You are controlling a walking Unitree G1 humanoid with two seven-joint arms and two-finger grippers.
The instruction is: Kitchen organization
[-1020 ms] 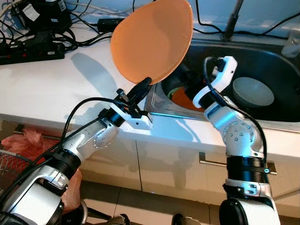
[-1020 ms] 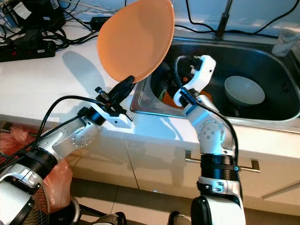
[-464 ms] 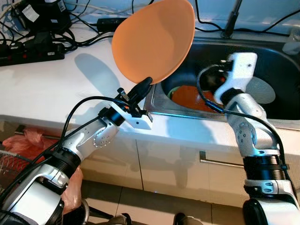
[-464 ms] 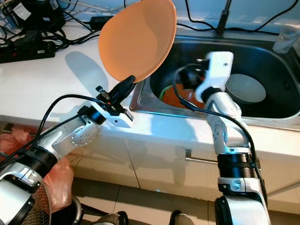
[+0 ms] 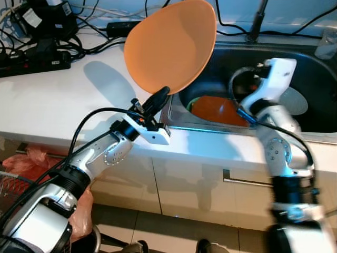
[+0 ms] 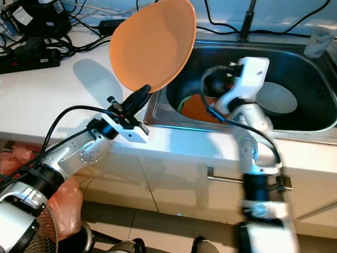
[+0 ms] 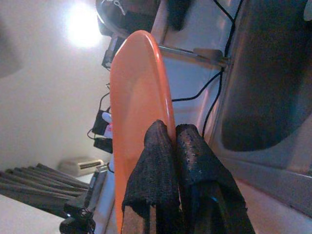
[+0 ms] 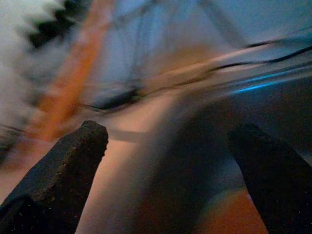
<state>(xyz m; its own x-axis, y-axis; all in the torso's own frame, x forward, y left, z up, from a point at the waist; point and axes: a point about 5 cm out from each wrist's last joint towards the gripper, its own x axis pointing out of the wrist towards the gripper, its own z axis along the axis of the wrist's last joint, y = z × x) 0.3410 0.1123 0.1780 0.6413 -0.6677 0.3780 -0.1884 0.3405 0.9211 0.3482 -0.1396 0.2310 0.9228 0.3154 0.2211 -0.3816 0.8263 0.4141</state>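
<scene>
right gripper (image 8: 170, 161) over the sink (image 5: 316, 68), swung rightward, orange dish (image 5: 216, 108) uncovered

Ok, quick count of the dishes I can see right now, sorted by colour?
Orange: 2, the plate held up by the left gripper and a dish in the sink
White: 1, a bowl in the sink
Green: 1, a dish under the orange one in the sink
Total: 4

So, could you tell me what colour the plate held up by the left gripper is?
Plain orange: the plate pinched by the left gripper shows best in the left eye view.
</scene>
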